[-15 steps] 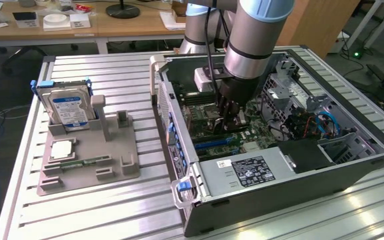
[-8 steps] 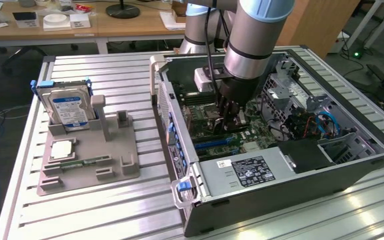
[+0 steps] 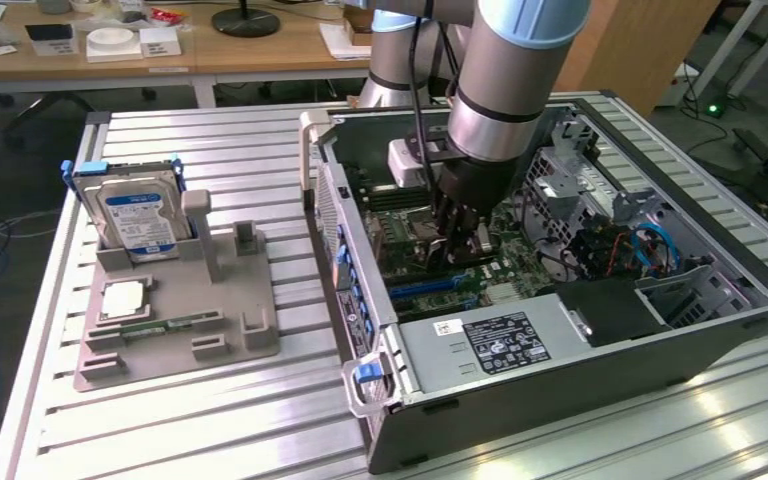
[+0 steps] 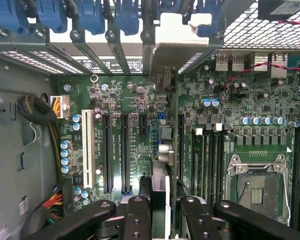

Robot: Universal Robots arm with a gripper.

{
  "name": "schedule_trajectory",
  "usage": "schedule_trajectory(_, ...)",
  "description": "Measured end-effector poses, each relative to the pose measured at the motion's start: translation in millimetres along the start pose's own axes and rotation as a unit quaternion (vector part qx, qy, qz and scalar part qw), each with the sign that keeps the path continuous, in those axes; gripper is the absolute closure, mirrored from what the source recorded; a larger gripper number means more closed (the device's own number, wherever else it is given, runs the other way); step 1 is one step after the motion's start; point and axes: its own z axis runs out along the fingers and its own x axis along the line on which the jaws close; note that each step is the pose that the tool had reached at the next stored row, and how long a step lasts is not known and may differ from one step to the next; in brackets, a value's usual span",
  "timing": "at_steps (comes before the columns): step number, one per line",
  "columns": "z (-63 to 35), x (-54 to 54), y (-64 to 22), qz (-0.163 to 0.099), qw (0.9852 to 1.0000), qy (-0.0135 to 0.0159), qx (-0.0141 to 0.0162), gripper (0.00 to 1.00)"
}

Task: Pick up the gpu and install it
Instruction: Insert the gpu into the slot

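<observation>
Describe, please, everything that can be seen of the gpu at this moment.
The gpu appears edge-on in the wrist view: a thin, flat card standing on its long edge, square to the green motherboard. The hand grips it, with one finger against each face. Its pale silver metal end bracket lies at the case's rear slot openings, beside the blue clips. The card stands among the long black slots; whether it is seated in one cannot be told.
</observation>
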Motion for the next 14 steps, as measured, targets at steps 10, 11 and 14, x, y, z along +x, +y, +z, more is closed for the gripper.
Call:
schedule_trajectory(10, 7.6, 1.1, 2.8, 0.000, 1.0000, -0.0001, 0.0000, 0.73)
schedule_trajectory(11, 7.9, 1.4, 2.9, 0.000, 1.0000, 0.0000, 0.0000, 0.73)
schedule_trajectory(14, 9.6, 2.5, 3.0, 0.000, 1.0000, 0.0000, -0.0001, 0.73)
